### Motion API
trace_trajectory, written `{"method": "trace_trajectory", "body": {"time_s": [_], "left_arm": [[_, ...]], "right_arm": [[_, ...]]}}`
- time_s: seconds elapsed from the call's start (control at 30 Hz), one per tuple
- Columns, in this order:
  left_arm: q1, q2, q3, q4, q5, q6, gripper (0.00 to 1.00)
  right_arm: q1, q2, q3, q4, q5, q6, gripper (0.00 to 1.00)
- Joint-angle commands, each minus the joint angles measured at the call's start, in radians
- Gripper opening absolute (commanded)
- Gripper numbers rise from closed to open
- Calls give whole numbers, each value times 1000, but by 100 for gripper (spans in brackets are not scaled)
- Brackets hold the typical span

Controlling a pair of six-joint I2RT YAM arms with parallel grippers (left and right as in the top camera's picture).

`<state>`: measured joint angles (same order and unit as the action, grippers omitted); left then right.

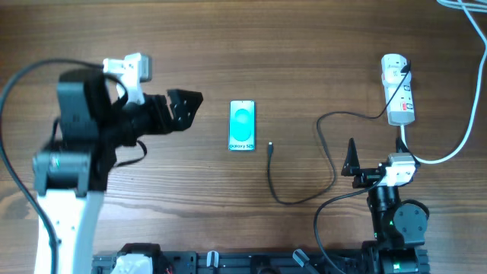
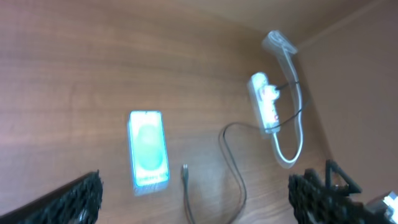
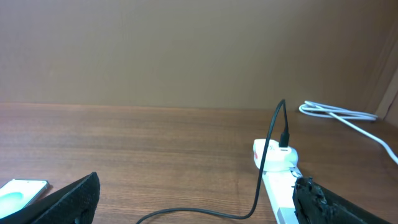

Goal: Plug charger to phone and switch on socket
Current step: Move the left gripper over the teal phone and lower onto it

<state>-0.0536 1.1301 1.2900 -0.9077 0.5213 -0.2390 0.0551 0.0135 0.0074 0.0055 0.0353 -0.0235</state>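
The phone lies flat mid-table with its cyan screen lit; it also shows in the left wrist view and at the bottom left of the right wrist view. The charger cable runs from the socket, loops down, and ends in a loose tip just right of the phone, not touching it. The tip shows in the left wrist view. My left gripper is open and empty, left of the phone. My right gripper is open and empty, just below the socket.
The socket's white cord curves off to the right table edge and up to the far right corner. Both robot bases and a black rail stand along the front edge.
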Motion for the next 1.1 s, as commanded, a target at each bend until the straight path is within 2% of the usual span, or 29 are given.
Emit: {"method": "trace_trajectory", "body": {"time_s": [0.0,0.17,0.23,0.37,0.5,0.6,0.67,0.73,0.87,1.07], "left_arm": [[-85,122,188,-76,-132,21,100],[-162,162,196,-84,-68,-8,100],[-213,184,196,-90,-125,-98,100],[-296,243,227,-138,-252,-147,100],[-357,400,404,-274,-311,-162,99],[-377,562,607,-415,-330,-162,99],[-394,687,734,-530,-398,-167,99],[-404,765,774,-586,-435,-174,100],[-423,888,773,-542,-434,-173,100],[-427,980,772,-497,-433,-173,100]], "right_arm": [[-4,-9,-2,5,16,-1,100],[-4,-9,-2,5,16,-1,100],[-4,-9,-2,5,16,-1,100],[-4,-9,-2,5,16,-1,100],[-4,-9,-2,5,16,-1,100],[-4,-9,-2,5,16,-1,100],[-4,-9,-2,5,16,-1,100],[-4,-9,-2,5,16,-1,100],[-4,-9,-2,5,16,-1,100],[-4,-9,-2,5,16,-1,100]]}}
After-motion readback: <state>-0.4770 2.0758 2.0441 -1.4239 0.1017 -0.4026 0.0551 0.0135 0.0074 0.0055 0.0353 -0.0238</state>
